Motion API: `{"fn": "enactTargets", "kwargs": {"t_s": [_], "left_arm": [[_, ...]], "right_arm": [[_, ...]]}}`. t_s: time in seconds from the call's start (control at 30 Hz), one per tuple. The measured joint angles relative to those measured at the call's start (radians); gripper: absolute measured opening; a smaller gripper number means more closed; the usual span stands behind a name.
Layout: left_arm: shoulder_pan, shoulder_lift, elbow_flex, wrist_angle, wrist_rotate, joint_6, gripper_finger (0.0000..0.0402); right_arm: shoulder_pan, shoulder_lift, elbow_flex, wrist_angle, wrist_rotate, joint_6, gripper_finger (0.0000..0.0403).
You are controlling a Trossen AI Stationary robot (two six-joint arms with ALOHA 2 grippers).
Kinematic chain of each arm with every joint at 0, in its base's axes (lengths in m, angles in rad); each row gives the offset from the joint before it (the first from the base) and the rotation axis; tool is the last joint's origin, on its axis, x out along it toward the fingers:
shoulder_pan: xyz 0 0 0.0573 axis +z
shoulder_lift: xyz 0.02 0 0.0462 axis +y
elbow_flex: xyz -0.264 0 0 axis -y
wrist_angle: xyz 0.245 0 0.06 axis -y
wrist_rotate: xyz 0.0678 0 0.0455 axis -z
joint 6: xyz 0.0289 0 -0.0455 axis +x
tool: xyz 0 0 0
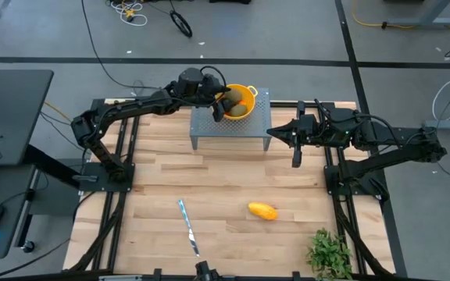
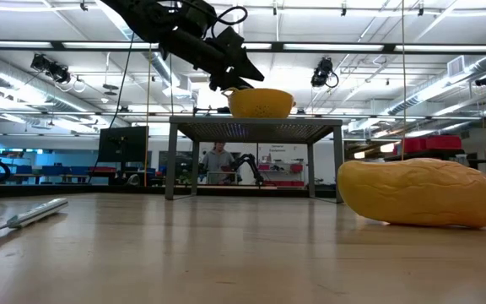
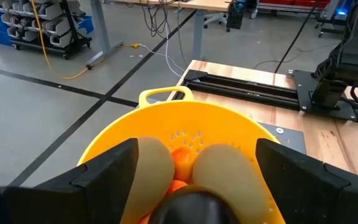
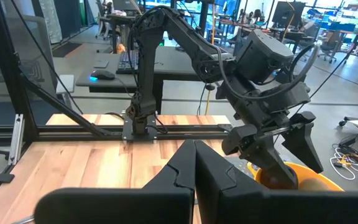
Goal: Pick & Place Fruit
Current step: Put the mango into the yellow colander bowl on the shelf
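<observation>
A yellow colander [image 1: 246, 99] stands on a grey perforated stand [image 1: 209, 129] at the table's far middle. In it lie two olive-green ovals [image 3: 151, 165] [image 3: 225, 167], small orange-red pieces [image 3: 180, 163] and a dark round piece [image 3: 190, 208]. My left gripper [image 3: 196, 149] hangs open just above the colander's rim, a finger on either side of the fruit, touching nothing. A yellow-orange oblong fruit [image 1: 262, 211] lies on its side on the table, near the front. My right gripper [image 4: 194, 168] is shut and empty, held level in the air right of the stand.
A slim silver knife [image 1: 188, 226] lies flat on the wood near the front middle. A leafy green plant [image 1: 330, 254] stands at the front right corner. Bare wood lies between the stand and the oblong fruit. A person shows far off in the room behind the stand [image 2: 218, 160].
</observation>
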Motion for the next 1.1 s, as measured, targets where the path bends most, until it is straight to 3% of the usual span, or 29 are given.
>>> {"fn": "enactTargets", "kwargs": {"t_s": [0.5, 0.87, 1.1], "left_arm": [[-0.004, -0.06, 0.001, -0.013, -0.018, -0.004, 0.0328], [-0.059, -0.11, 0.0, -0.036, 0.01, -0.07, 0.0233], [-0.105, -0.161, 0.0, -0.043, 0.01, -0.091, 0.0193]], "right_arm": [[0.0, 0.0, 0.0, -0.001, 0.0, 0.0, 0.0003], [0.0, 0.0, 0.0, -0.023, 0.03, 0.0, 0.0003], [0.0, 0.0, 0.0, -0.023, 0.033, 0.0, 0.0003]]}}
